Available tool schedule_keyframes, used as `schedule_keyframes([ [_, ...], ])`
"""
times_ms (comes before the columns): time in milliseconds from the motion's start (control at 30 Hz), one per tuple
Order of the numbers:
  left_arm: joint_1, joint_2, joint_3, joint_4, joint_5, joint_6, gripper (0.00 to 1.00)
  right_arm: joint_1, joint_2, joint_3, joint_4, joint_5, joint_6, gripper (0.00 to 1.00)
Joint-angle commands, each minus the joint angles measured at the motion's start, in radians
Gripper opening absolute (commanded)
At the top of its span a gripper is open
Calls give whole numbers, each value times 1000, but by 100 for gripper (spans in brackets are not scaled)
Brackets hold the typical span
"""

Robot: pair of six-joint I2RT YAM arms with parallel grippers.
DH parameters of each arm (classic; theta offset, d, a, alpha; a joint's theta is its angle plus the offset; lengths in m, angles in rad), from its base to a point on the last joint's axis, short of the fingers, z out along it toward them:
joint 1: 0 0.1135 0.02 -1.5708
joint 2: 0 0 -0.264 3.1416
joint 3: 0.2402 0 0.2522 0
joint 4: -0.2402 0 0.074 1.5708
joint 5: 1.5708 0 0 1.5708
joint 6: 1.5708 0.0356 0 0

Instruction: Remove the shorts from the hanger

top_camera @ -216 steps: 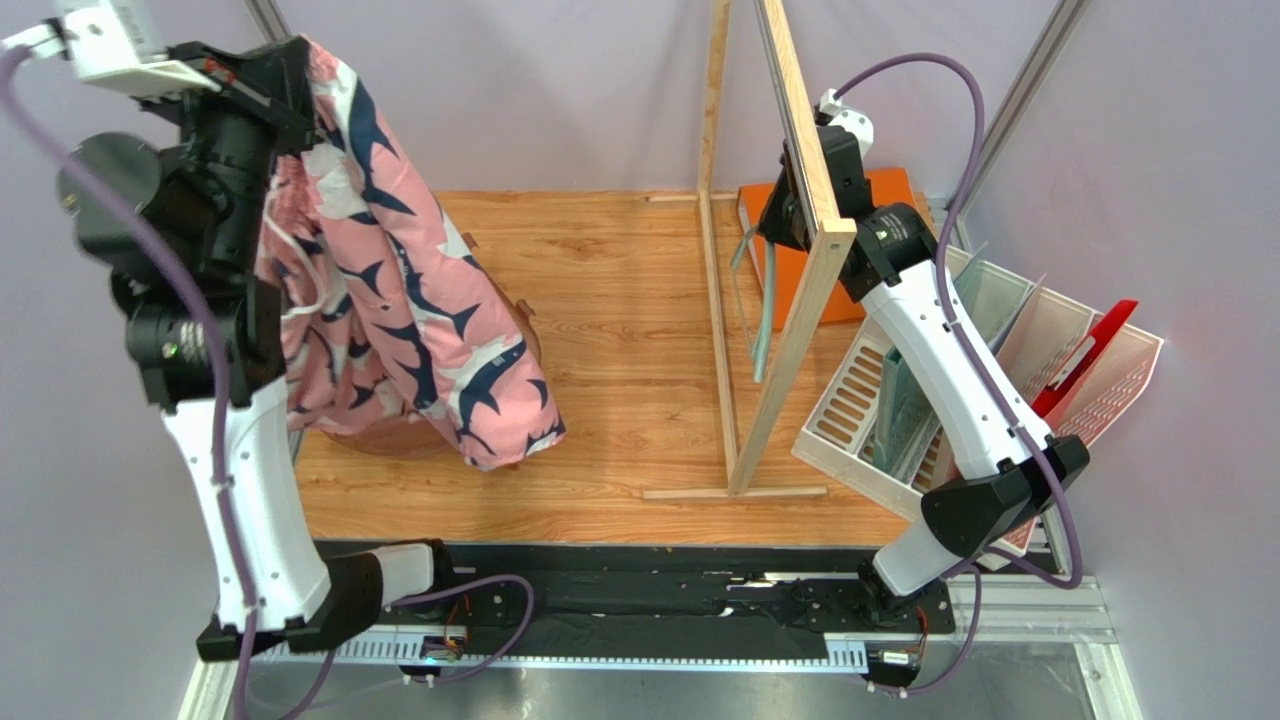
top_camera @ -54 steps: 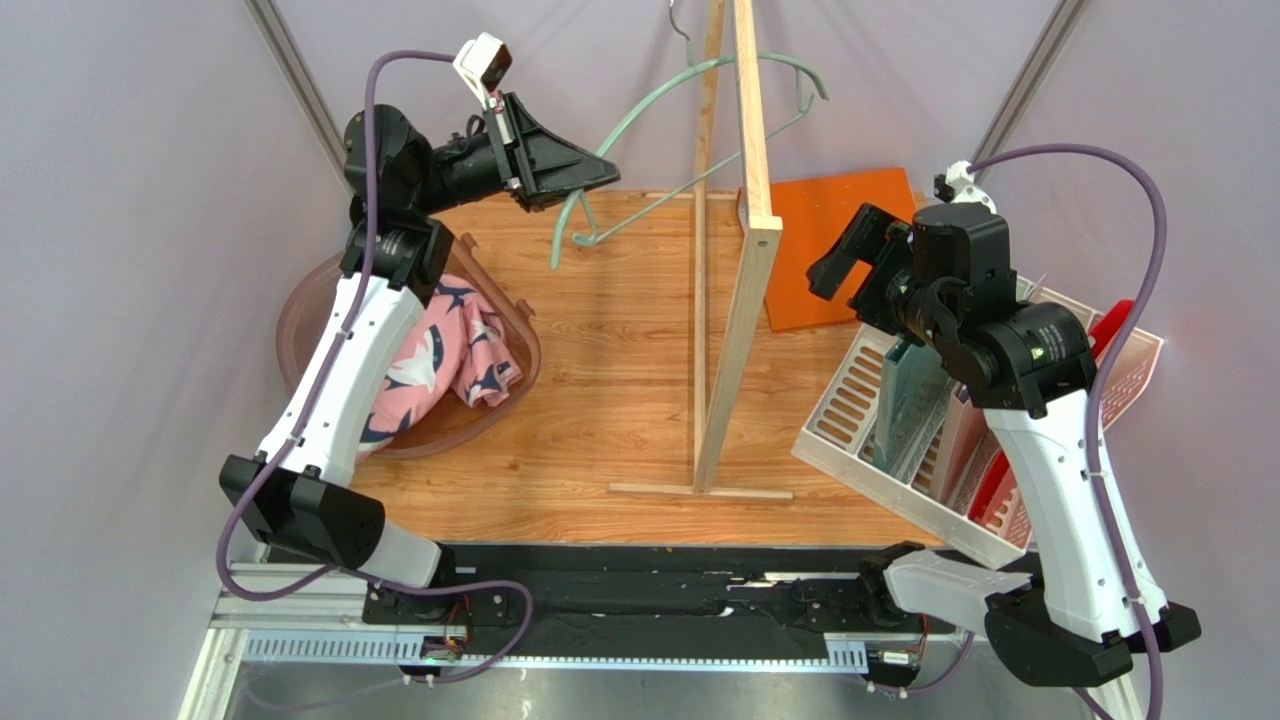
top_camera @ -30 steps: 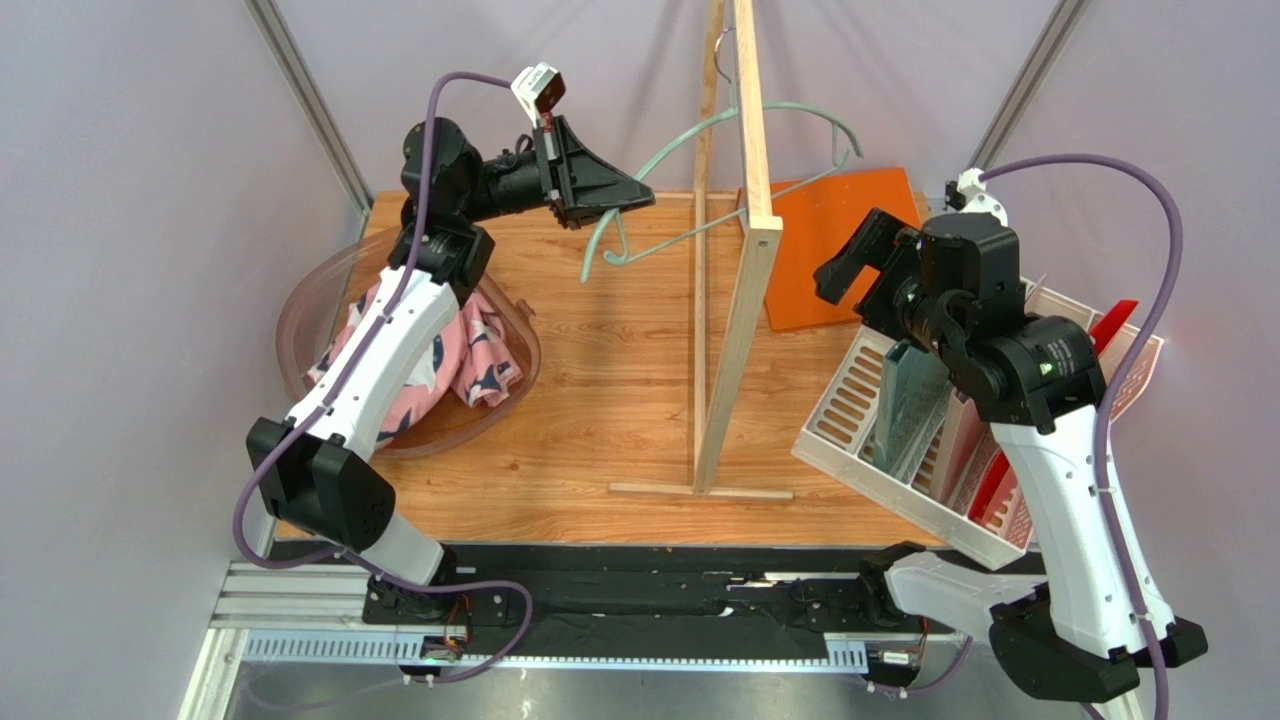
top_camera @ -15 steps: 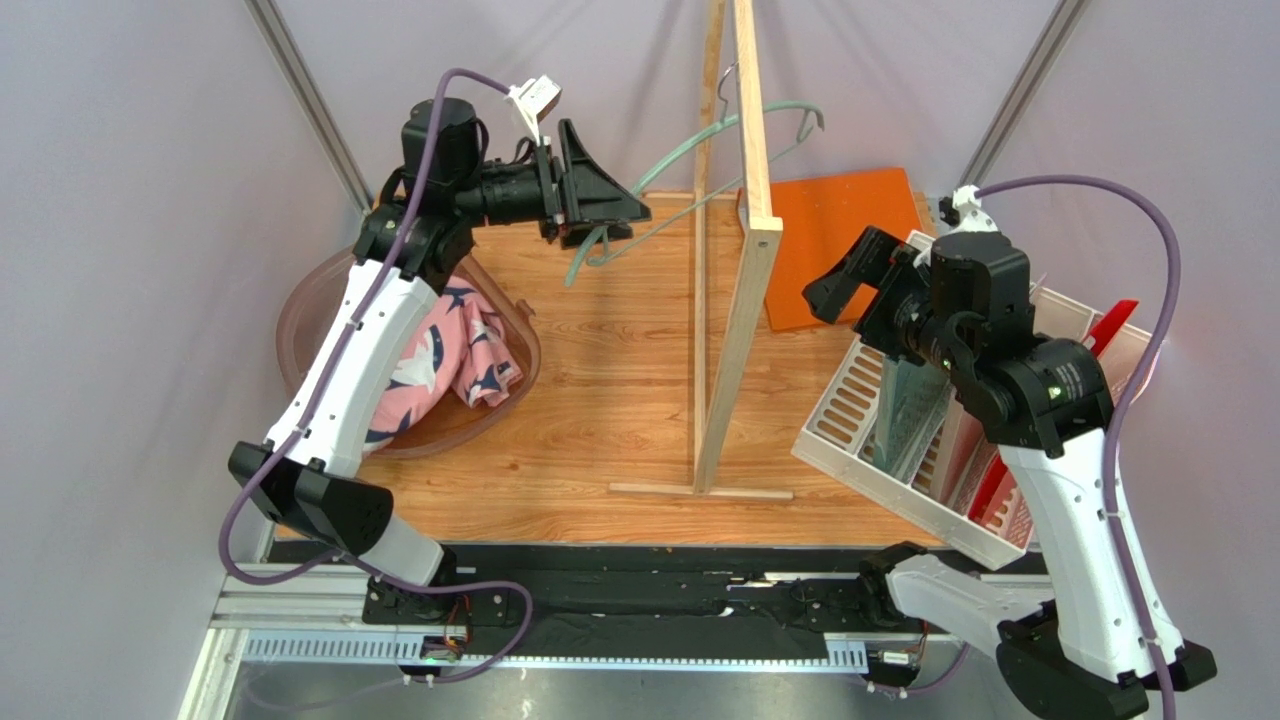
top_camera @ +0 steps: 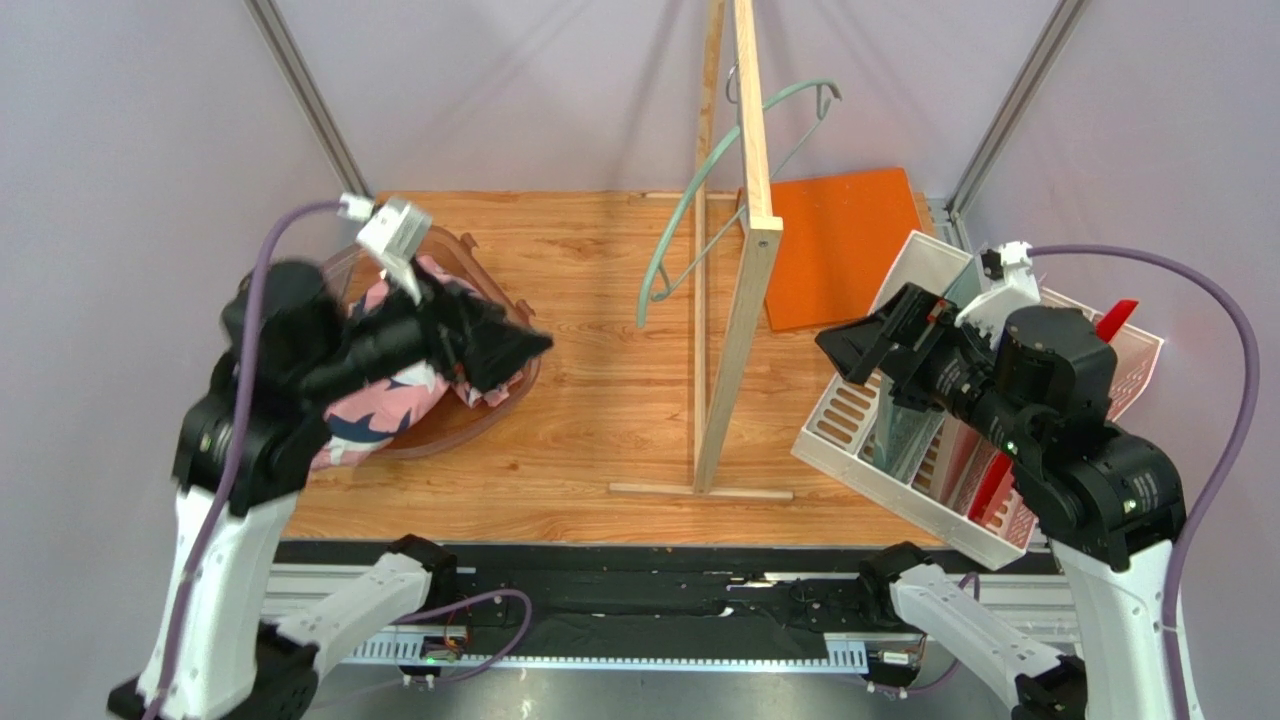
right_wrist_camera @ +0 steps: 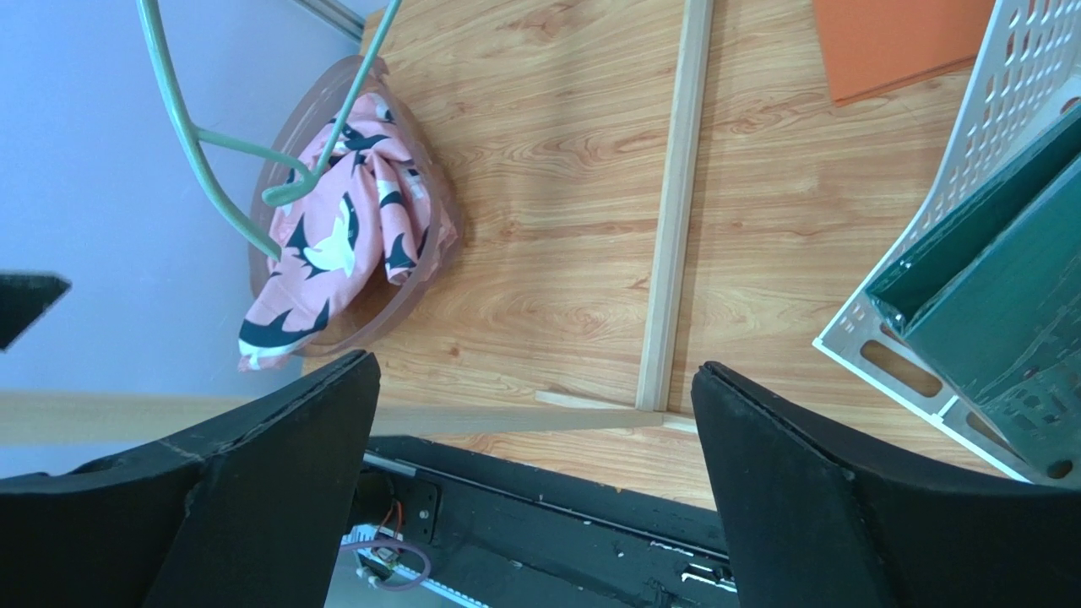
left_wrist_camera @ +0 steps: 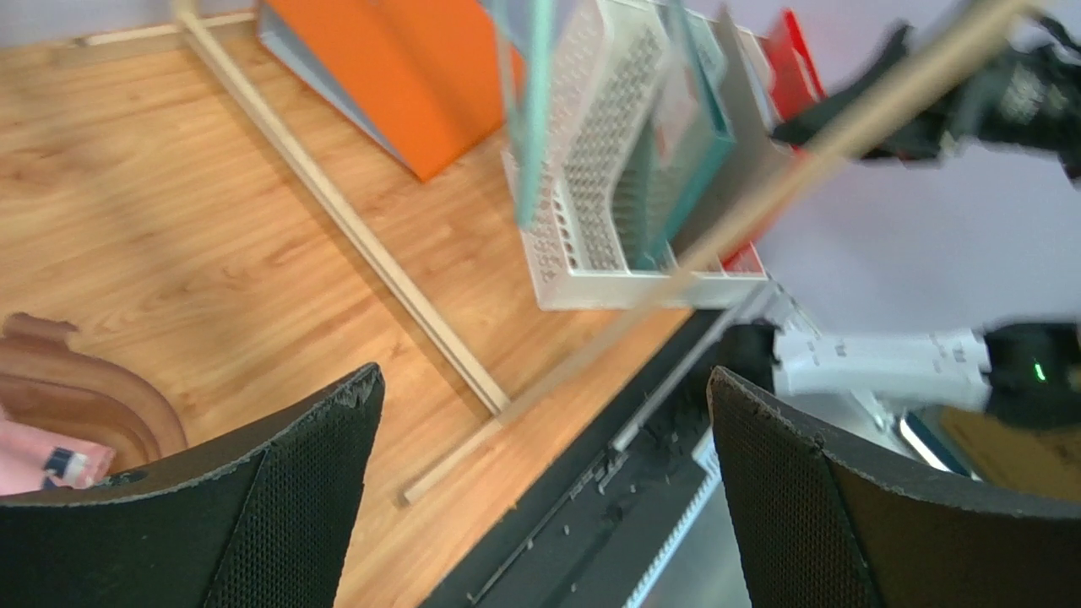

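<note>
Mint-green hanger (top_camera: 661,248): bare and tilted, it hangs from the top rail of the wooden stand (top_camera: 736,360), touched by neither claw. Half a second earlier the left claw was up at its left arm.
Shorts (right_wrist_camera: 336,241): off the hanger and bunched in the bowl. About seven seconds ago the left arm held them high in the air.
Left claw (left_wrist_camera: 543,380): fingers spread wide with nothing between them. It has drawn back from the hanger and is now over the bowl's right rim.
Right claw (right_wrist_camera: 533,367): fingers spread wide and empty, above the near left corner of the rack. It sits a little nearer the bases than half a second ago.
Bowl (top_camera: 478,423): translucent brown, on the left of the worktop (top_camera: 601,375), with the pink shorts lying inside.
Rack (top_camera: 857,405): white and slotted, right of the stand. It holds upright teal boards (right_wrist_camera: 1002,291) and a red board (top_camera: 1109,323) at its far right.
Orange board (top_camera: 842,240): on the worktop behind the rack, just right of the stand.
</note>
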Motion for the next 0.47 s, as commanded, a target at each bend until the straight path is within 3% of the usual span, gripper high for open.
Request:
schedule_keyframes([
  [0,-84,-207,-229,188,-23,-18,99,-1,-89,-45,3,-69,-1,100],
  [133,-117,-394,-384,235,-15,-79,99,-2,-174,-91,38,-100,23,100],
  [433,-117,-560,-507,275,12,-150,99,-4,-260,-199,110,-207,40,100],
])
